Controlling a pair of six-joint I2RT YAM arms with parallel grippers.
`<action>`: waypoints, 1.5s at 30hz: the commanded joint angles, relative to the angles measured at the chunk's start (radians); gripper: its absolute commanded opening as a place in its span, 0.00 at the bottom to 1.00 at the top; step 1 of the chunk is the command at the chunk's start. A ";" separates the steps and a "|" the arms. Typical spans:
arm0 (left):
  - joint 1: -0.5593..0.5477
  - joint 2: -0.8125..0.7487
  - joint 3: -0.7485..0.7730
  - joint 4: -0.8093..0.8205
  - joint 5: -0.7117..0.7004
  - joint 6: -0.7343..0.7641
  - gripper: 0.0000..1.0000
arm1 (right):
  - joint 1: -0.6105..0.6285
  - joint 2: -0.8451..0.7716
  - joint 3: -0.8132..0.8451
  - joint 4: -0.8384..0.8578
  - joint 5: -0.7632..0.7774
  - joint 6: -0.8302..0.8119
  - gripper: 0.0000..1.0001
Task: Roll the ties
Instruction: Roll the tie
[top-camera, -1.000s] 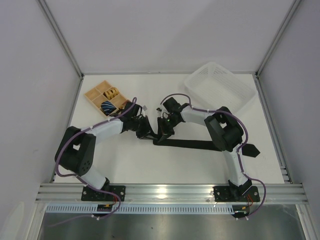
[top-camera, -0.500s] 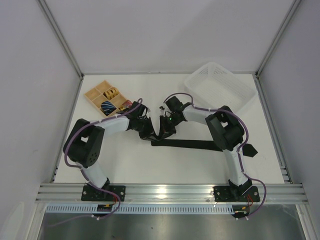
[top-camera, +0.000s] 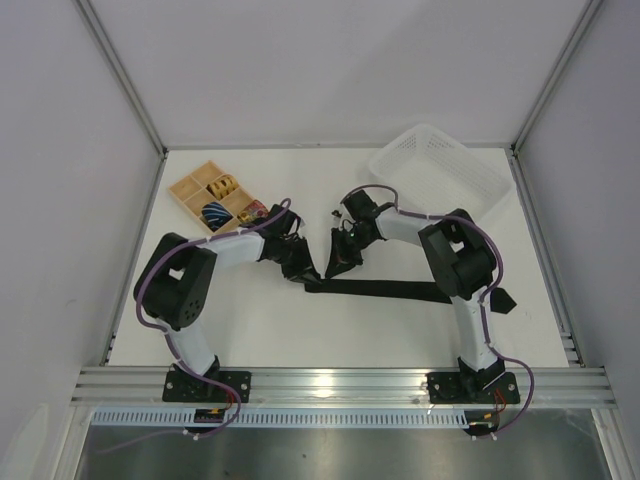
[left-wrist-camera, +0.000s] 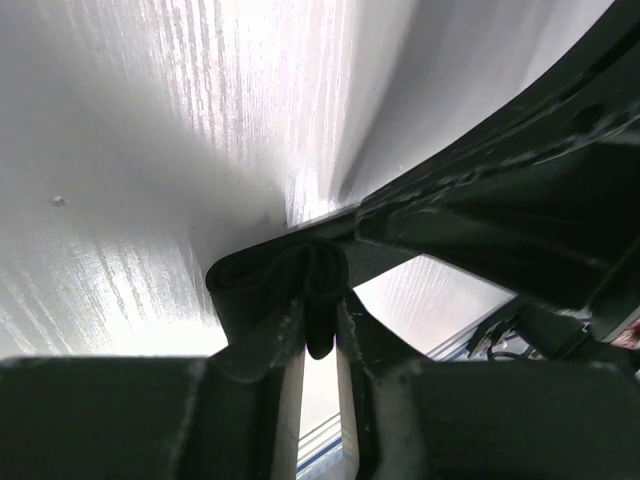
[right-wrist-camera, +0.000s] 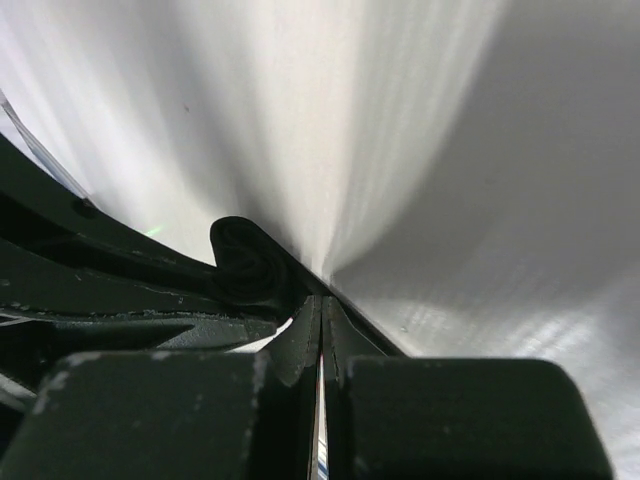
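coil (left-wrist-camera: 278, 285) at the left end of the black tie (top-camera: 390, 290) sits clamped in the left claw (top-camera: 303, 268); the right claw (top-camera: 340, 262), fingers pressed together, is just beside it. the unrolled length lies rightward along the tabletop (top-camera: 300, 335), so rolling likely heads that way

Right gripper (right-wrist-camera: 320, 308) at lower centre of the frame, its fingers (right-wrist-camera: 296, 345) drawn almost together, with only a thin bright slit between them. Just left of the tips, a curled fold of the black tie (right-wrist-camera: 245, 262) touches them. The white table (right-wrist-camera: 400, 120) fills the upper frame.
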 joint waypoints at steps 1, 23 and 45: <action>-0.014 0.007 -0.001 0.027 -0.033 0.013 0.23 | -0.031 -0.060 0.012 -0.016 -0.033 -0.018 0.00; -0.022 -0.067 -0.124 0.111 -0.019 0.071 0.62 | -0.003 0.081 0.171 -0.113 -0.315 0.003 0.00; -0.031 -0.066 -0.124 0.134 0.000 0.079 0.64 | 0.003 0.015 0.102 0.010 -0.313 0.058 0.00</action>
